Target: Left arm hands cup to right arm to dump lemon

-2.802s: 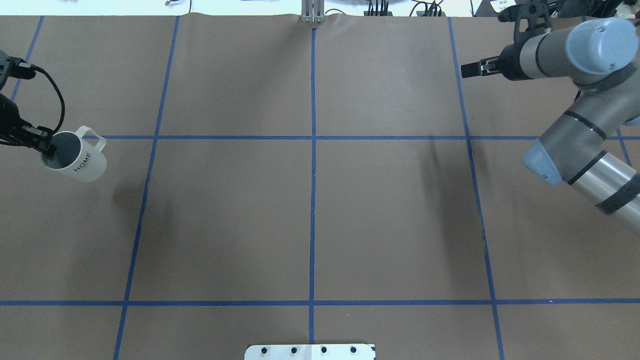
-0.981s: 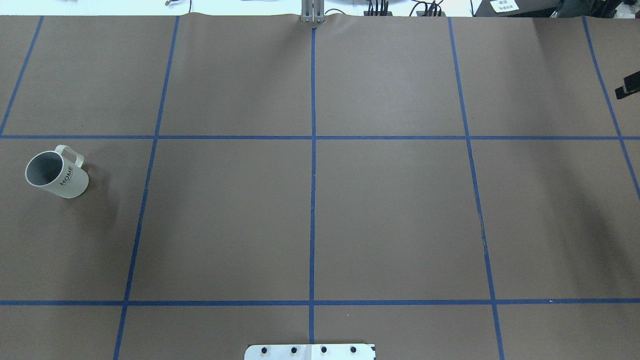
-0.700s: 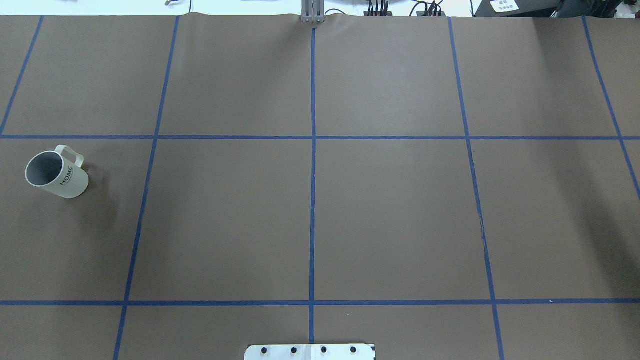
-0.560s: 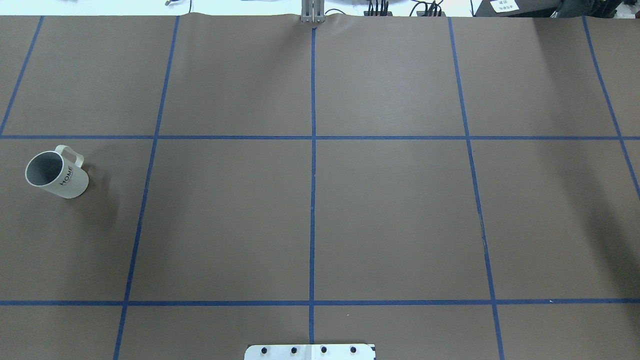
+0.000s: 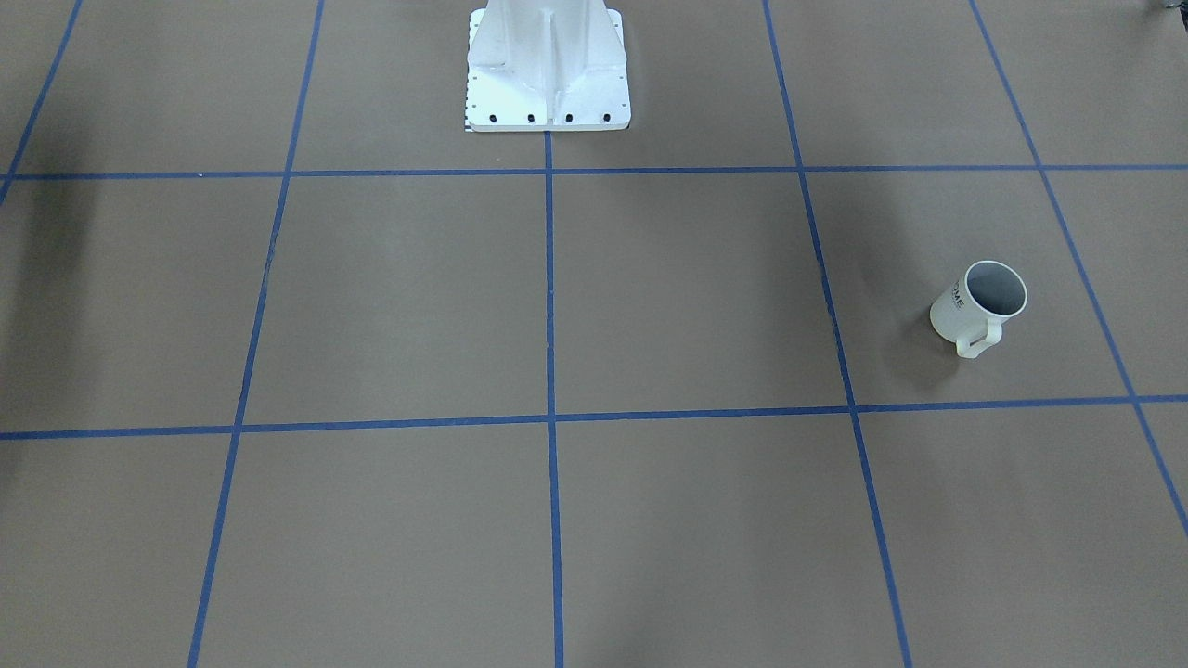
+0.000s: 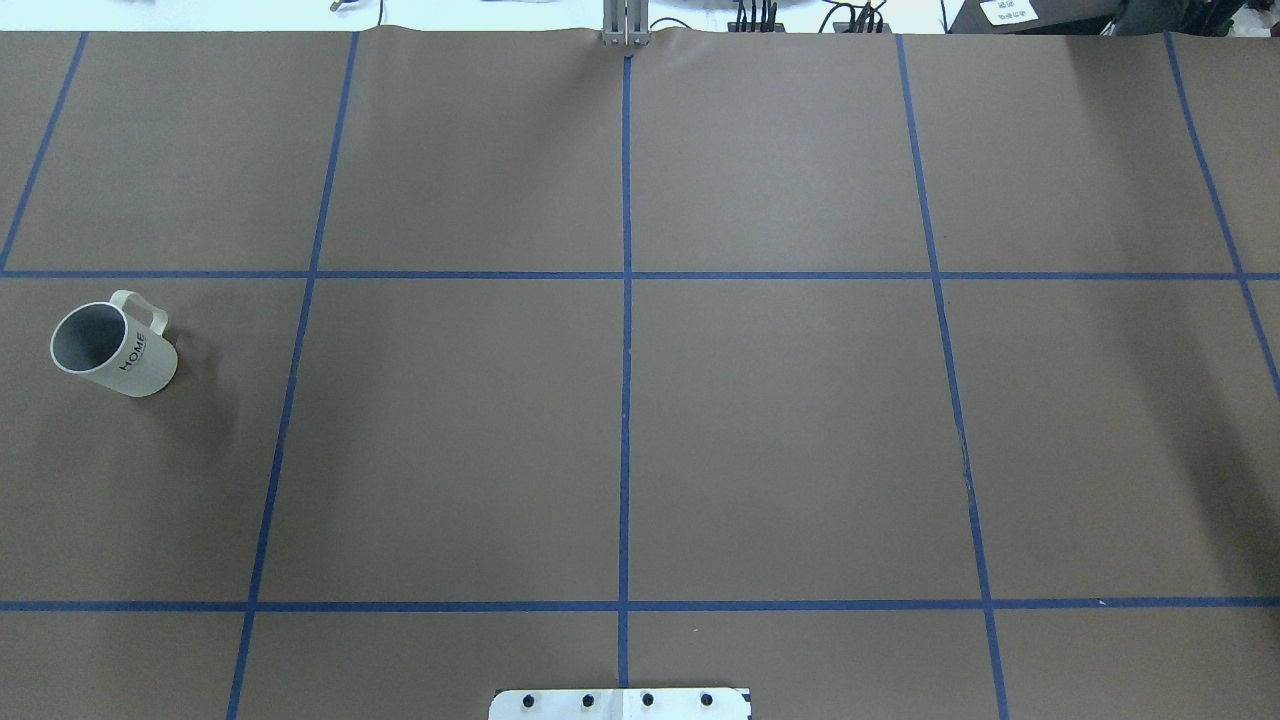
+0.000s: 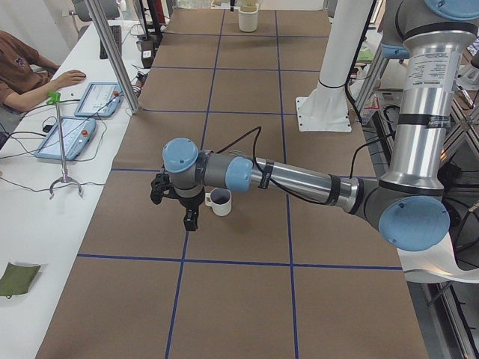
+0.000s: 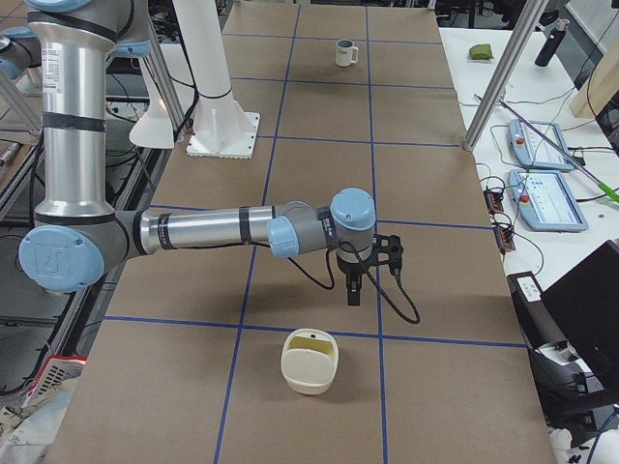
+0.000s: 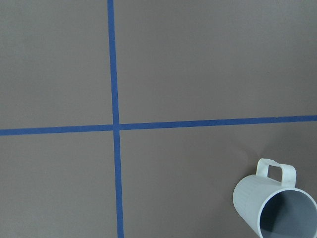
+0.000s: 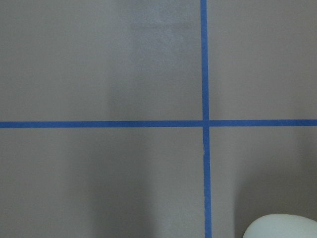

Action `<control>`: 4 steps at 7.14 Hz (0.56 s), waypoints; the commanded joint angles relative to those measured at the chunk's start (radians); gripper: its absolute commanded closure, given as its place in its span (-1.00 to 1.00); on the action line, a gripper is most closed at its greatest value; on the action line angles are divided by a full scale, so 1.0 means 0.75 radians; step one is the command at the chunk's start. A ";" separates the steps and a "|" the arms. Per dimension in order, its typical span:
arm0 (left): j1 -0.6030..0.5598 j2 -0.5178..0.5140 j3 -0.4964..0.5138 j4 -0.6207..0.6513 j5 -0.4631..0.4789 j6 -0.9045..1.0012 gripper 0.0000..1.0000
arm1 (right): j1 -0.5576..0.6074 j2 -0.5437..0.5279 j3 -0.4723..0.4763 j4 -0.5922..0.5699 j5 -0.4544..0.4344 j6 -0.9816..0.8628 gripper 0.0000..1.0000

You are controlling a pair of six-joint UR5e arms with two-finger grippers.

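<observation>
The left hand (image 7: pixel 187 218) is hanging fingers-down just beside the cup (image 7: pixel 219 200) (whether it is open or closed I cannot tell from this side view). The cup is standing upright, mouth up, on the robot's left part of the brown tabletop (image 6: pixel 780 420), with its handle pointing away from the robot. The right hand (image 8: pixel 354 288) is hovering over the opposite end, near an off-white tub (image 8: pixel 309 363), and I cannot tell its state either.

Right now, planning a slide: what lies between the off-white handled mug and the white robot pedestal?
Front-facing view: only brown paper and blue tape lines between mug and pedestal.
</observation>
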 commanded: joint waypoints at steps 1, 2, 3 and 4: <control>-0.002 -0.010 -0.003 -0.009 0.002 -0.008 -1.00 | 0.000 0.005 0.009 0.013 0.004 -0.001 -0.99; -0.002 -0.010 -0.003 -0.009 0.002 -0.010 -1.00 | 0.000 0.009 0.014 -0.001 0.006 -0.001 -0.99; -0.002 -0.012 -0.003 -0.009 0.002 -0.011 -1.00 | 0.000 0.003 0.012 0.005 0.008 -0.003 -0.99; -0.002 -0.022 -0.003 -0.009 0.002 -0.011 -1.00 | 0.000 0.003 -0.003 0.005 0.105 -0.013 -0.99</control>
